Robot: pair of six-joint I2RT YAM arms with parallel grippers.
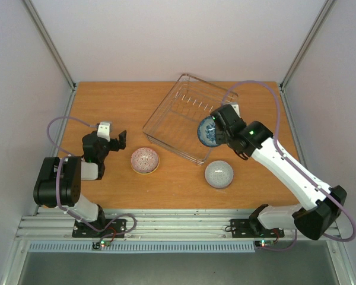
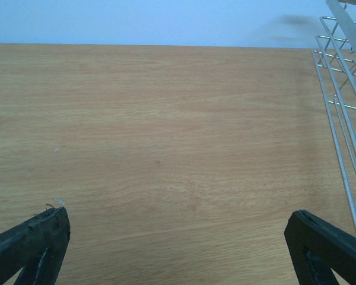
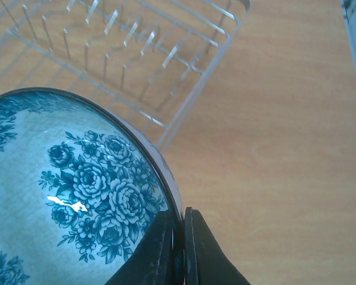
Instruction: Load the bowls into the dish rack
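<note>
Right claw (image 3: pixel 179 228) pinches blue-and-white floral ceramic bowl (image 3: pixel 77 196) by rim | risk: slips, striking silvery wire dish rack (image 3: pixel 136 53) | left claw (image 2: pixel 178 219) spread, empty

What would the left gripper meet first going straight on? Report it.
Nothing near: ahead of the open left gripper lies bare table, the dish rack off to its right. If it points slightly down, the table comes first; depth is unclear.

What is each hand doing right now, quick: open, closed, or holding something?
Left hand: open, holding nothing.
Right hand: closed on the rim of the blue-and-white bowl.
</note>
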